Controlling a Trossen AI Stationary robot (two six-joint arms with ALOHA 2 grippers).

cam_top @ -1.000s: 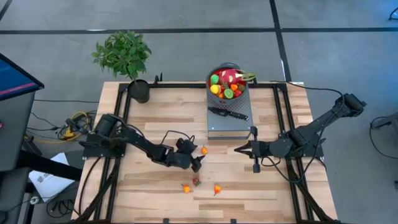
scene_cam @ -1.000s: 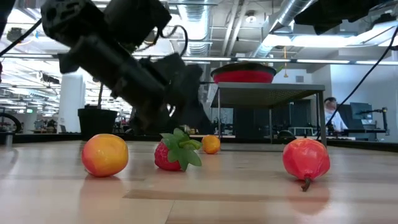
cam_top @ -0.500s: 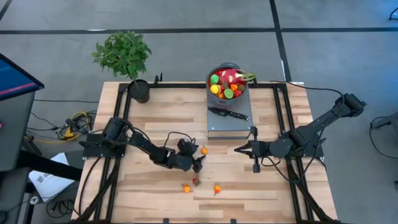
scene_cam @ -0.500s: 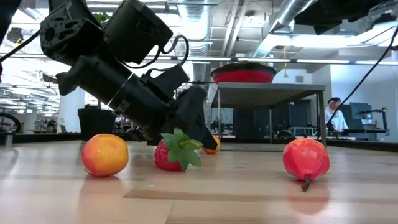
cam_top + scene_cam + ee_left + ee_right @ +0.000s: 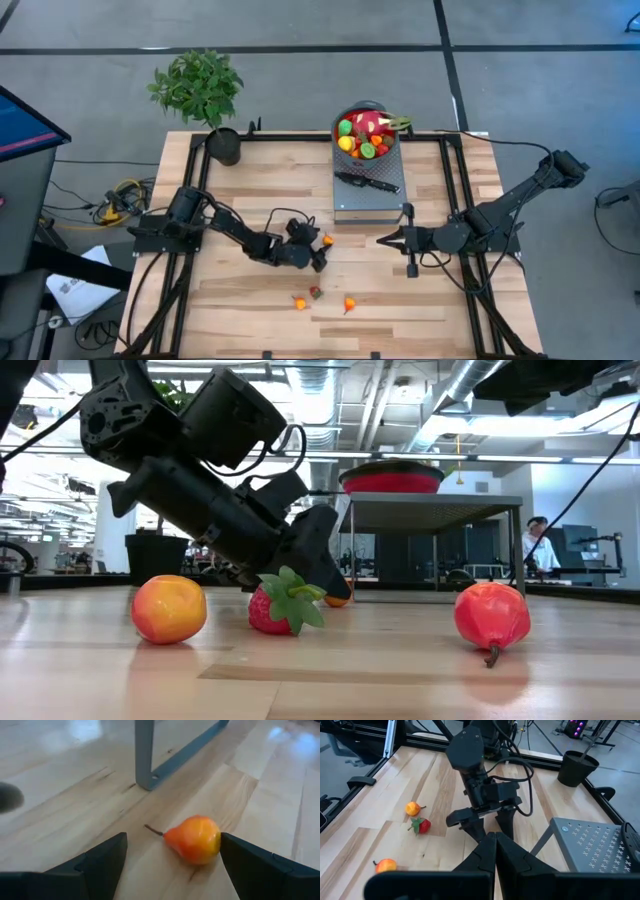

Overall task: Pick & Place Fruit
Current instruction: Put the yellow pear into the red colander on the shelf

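Bowl (image 5: 366, 133) mostly filled; four fruits loose on table (image 5: 250, 190); left gripper (image 5: 322, 254) wide open, empty, straddling orange pear (image 5: 194, 840); right gripper (image 5: 383, 239) closed, empty.

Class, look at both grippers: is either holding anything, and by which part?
Nothing is held. The left gripper stands open around a small pear; the right gripper is shut and empty.

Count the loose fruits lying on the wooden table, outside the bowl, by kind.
Strawberry: 1
Orange-red pear: 1
Round orange-yellow fruit: 1
Round red fruit with a stem: 1
Total: 4
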